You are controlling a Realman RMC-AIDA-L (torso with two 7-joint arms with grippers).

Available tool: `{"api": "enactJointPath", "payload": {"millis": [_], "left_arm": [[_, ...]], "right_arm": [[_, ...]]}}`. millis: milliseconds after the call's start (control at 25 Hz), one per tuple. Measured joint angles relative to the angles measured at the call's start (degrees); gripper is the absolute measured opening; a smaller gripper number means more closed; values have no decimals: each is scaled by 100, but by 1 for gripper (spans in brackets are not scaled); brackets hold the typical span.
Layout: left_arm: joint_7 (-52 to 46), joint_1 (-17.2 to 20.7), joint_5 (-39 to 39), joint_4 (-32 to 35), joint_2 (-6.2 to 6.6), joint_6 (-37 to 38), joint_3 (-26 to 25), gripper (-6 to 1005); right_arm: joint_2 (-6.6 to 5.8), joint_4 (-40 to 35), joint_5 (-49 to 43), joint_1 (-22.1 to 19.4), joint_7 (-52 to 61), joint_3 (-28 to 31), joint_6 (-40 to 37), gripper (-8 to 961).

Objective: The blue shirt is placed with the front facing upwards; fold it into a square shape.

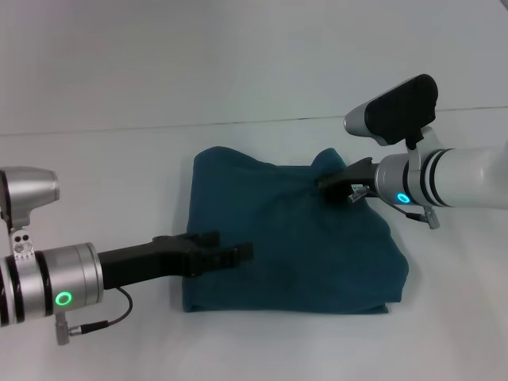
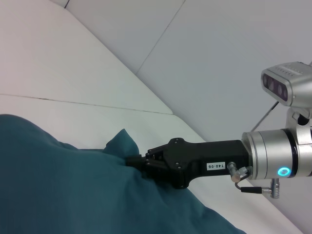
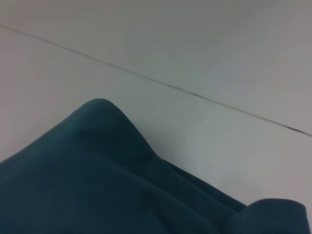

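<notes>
The blue shirt (image 1: 294, 246) lies folded in a rough square on the white table, with no lettering showing. My right gripper (image 1: 327, 182) is shut on the shirt's far edge and lifts a small peak of cloth there. The left wrist view shows the same pinch by the right gripper (image 2: 132, 162) on the shirt (image 2: 58, 190). My left gripper (image 1: 236, 244) hovers low over the shirt's left part, open and empty. The right wrist view shows only a fold of the shirt (image 3: 97, 180) and the table.
The white table (image 1: 103, 175) surrounds the shirt on all sides. A thin seam line (image 1: 119, 129) runs across the table behind the shirt. No other objects show.
</notes>
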Motion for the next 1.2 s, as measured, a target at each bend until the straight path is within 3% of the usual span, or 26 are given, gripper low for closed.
{"api": "enactJointPath", "payload": {"millis": [280,800,1080,1200], "left_arm": [[12,17,0,-9,0,0,-1,936],[-14,16,-14,9,0,4,-74,938],[-17,60,-20,12,3,69,-219,939],[-18,79,-26,17,8,133,-249,940]], "right_arm": [[5,-89,31,-64,1,-1,76,-2],[-12,-1250,347,-701,75,40,-125,-2],[-41,-1578,707,-1151,61,129,-450,0],[-66,-1766,836,-1364,30,410,-929,2]]}}
